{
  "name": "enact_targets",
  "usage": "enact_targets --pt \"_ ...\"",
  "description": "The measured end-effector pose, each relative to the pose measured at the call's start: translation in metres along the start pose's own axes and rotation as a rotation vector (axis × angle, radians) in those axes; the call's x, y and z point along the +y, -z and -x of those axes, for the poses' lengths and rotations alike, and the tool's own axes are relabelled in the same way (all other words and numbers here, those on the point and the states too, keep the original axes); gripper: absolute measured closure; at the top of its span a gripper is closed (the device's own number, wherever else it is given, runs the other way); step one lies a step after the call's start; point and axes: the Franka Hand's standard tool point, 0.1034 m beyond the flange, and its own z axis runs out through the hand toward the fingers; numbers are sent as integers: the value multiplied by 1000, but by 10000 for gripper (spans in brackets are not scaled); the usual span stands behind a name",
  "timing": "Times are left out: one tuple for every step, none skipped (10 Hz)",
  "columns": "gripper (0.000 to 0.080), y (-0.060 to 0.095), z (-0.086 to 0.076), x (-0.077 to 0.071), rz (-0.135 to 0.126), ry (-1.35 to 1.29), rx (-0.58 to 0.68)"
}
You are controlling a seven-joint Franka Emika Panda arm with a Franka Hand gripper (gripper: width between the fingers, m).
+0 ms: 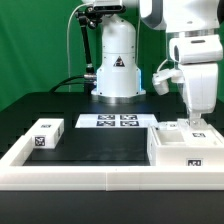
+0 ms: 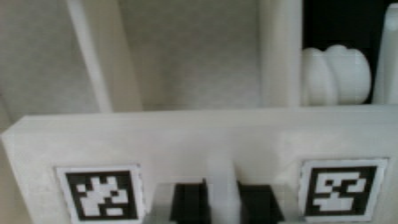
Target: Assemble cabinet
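The white cabinet body (image 1: 185, 152) stands at the exterior view's right, against the front rim, with marker tags on it. My gripper (image 1: 197, 126) is down on its top. In the wrist view a white tagged cabinet panel (image 2: 196, 145) with two tags fills the lower part. My black fingers (image 2: 187, 203) stand close together, and a thin white edge of that panel (image 2: 219, 195) sits between them. My gripper (image 2: 219, 205) looks shut on that edge. A small white tagged block (image 1: 45, 136) lies apart at the exterior view's left.
The marker board (image 1: 118, 121) lies flat in front of the robot base (image 1: 117, 62). A long white table rim (image 1: 90, 178) runs along the front. White upright bars (image 2: 107, 60) and a round white knob (image 2: 329, 75) show beyond the panel in the wrist view.
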Motion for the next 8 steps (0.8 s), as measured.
enact_targets --pt "729 0 0 11 14 8 8" --pt "729 -1 -3 17 19 24 2" --pt "728 -1 -6 24 25 61 -17" --pt "728 -1 -6 29 35 74 -22" --pt "728 -1 -6 29 33 73 -23" --pt "728 -1 -5 29 30 73 -24" --pt "728 -1 -5 29 28 72 -25" --pt "728 1 -5 28 24 69 -28"
